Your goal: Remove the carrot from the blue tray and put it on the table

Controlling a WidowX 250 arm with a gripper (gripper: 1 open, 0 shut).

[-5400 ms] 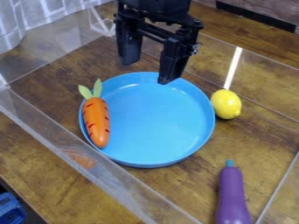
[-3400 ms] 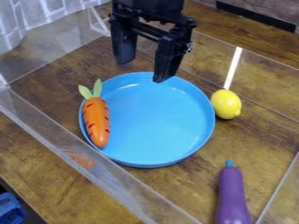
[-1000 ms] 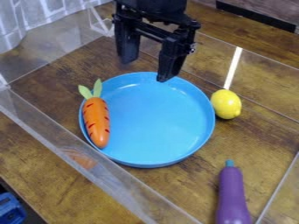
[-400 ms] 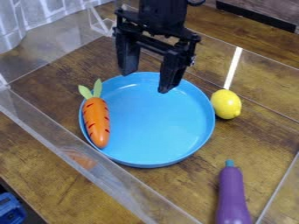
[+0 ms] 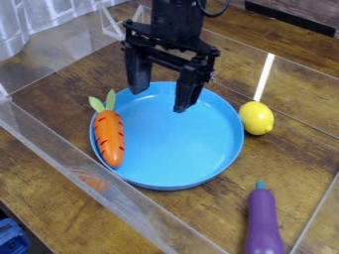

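Note:
The orange carrot (image 5: 109,137) with its green top lies inside the blue tray (image 5: 199,159), along its left rim, leaves pointing to the back. My gripper (image 5: 162,97) hangs open over the tray's back middle part, its two dark fingers pointing straight down with nothing between them. It stands behind and to the right of the carrot, clearly apart from it. The dark wooden table (image 5: 298,149) carries the tray.
A yellow lemon (image 5: 257,118) sits just right of the tray. A purple eggplant (image 5: 263,222) lies at the front right. Clear acrylic walls (image 5: 54,149) run along the left and front edges of the table.
My gripper has sunk toward the tray and shifted slightly left, still open. The carrot, lemon and eggplant have not moved.

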